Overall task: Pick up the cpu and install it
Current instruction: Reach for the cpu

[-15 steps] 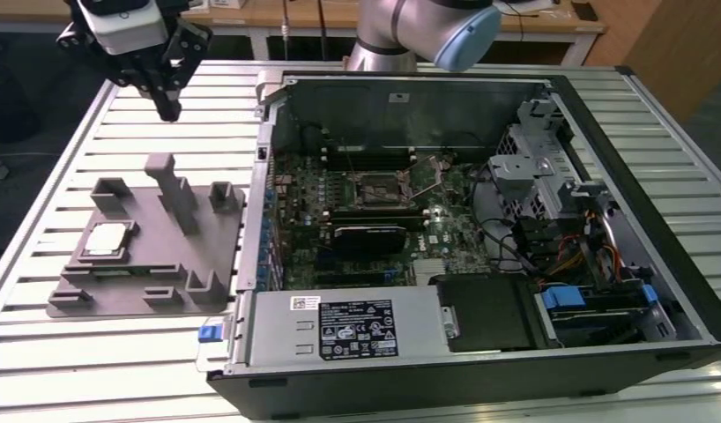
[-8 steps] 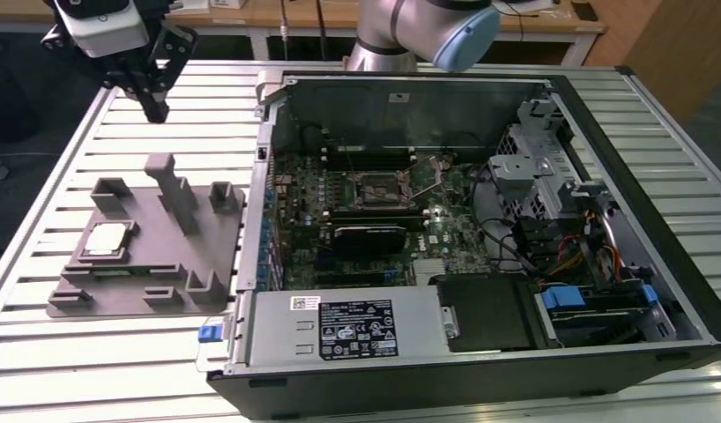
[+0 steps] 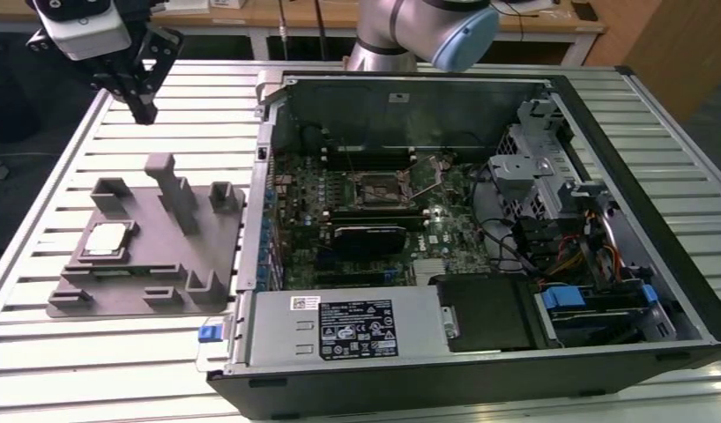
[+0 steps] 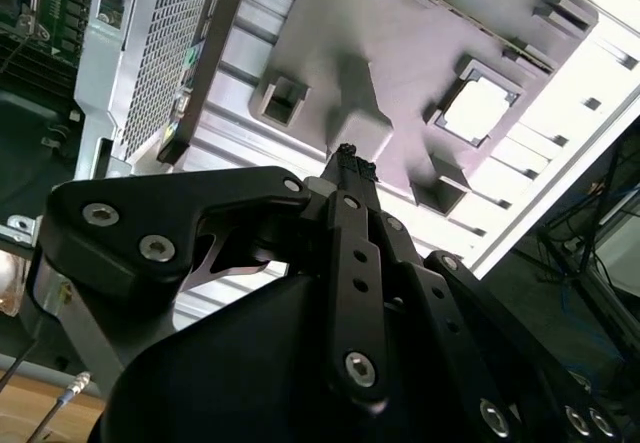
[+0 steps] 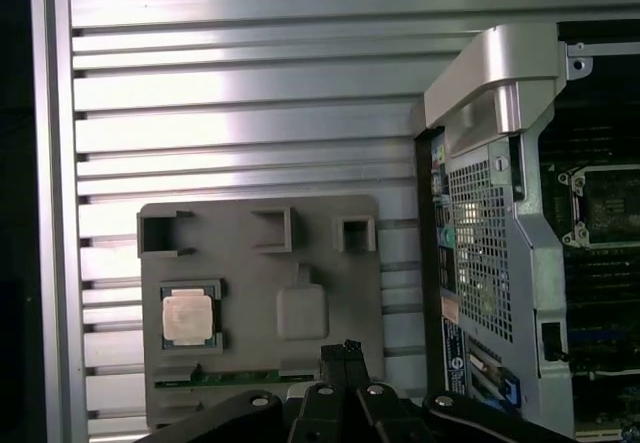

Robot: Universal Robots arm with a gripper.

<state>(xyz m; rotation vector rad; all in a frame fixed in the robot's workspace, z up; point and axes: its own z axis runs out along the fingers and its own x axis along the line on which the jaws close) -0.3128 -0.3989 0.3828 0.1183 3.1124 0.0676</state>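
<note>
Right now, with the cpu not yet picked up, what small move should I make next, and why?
Probably slide the gripper level across until it sits over the cpu. The cpu lies flat in its pocket on the grey tray, while the shut, empty fingers hang high off to the side of it. Staying high should clear the tray's upright post.

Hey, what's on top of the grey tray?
The cpu lies flat in a recess of the grey tray, among upright blocks. Whatever is beneath the cpu is covered.
</note>
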